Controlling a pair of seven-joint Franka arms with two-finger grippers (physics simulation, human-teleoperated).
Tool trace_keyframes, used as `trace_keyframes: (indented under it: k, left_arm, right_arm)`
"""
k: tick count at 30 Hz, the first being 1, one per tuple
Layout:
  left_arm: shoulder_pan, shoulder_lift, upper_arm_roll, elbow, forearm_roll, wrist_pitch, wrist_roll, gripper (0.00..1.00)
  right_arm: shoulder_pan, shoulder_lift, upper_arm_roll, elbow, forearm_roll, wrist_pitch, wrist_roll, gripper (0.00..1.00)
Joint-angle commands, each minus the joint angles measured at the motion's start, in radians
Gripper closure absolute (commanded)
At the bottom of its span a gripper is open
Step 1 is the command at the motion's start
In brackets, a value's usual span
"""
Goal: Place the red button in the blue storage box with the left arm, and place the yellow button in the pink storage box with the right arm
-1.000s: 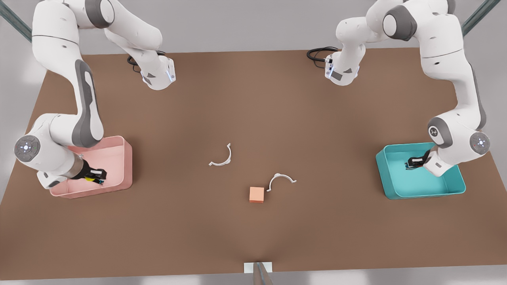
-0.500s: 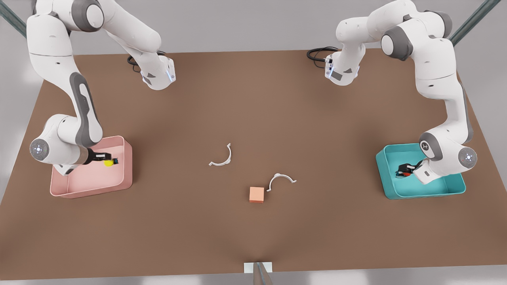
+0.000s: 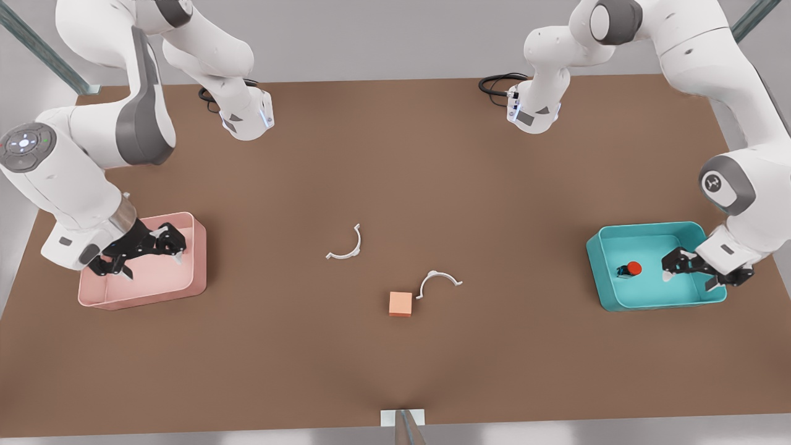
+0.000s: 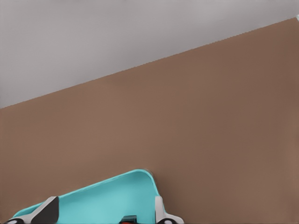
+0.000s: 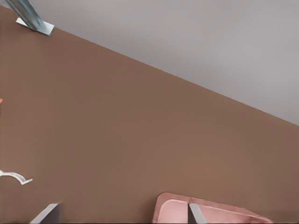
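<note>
Sitting in your blue storage box [image 3: 649, 300], the red button [image 3: 633, 267] lies free beside the spread left gripper [image 3: 686, 270]; right gripper [image 3: 151, 254] hangs spread over the pink storage box [image 3: 148, 296]

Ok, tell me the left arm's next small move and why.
Probably lift the left hand straight up out of the blue storage box: its fingers are open and the red button sits on the box floor, apart from them. The right hand hangs open over the pink storage box.
</note>
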Motion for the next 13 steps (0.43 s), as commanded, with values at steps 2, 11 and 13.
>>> trace_keyframes:
  k: [2, 11, 13]
  left_arm:
    - [0.05, -0.073, -0.142, 0.026, 0.138, -0.212, -0.491, 0.0]
    - [0.088, -0.173, -0.295, 0.03, 0.156, -0.359, -0.6, 0.0]
    - [0.087, -0.173, -0.295, 0.03, 0.156, -0.361, -0.598, 0.0]
  right_arm:
    - [0.268, -0.044, -0.321, 0.006, 0.056, -0.19, 0.253, 0.0]
    - [0.279, -0.066, -0.331, -0.051, 0.096, -0.155, 0.262, 0.0]
    - [0.277, -0.066, -0.329, -0.053, 0.095, -0.155, 0.282, 0.0]
